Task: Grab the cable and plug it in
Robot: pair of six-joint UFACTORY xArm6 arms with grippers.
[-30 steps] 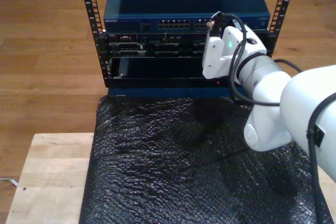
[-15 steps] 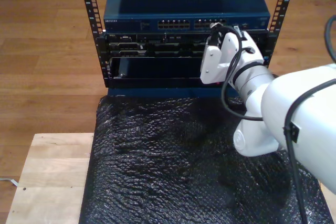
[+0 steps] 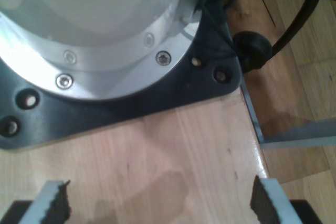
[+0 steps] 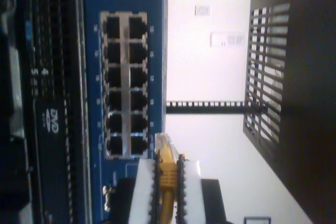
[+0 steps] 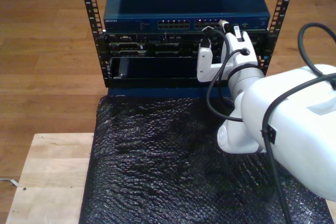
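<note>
1. Two pads of my second tool (image 4: 167,192) pinch the cable (image 4: 167,174), its clear plug (image 4: 161,142) poking out just short of the blue switch (image 4: 89,51) ports.
2. My first tool (image 3: 157,203) gapes wide above bare wooden bench (image 3: 157,150), beside an arm's base plate (image 3: 105,103).

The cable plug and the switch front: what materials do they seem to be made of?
The cable looks like yellow-orange rubbery sheathing; its plug seems clear hard plastic, since it is pale and see-through at the tip. The switch front looks like blue painted metal with a smooth, slightly glossy finish, though moulded plastic cannot be ruled out.
</note>
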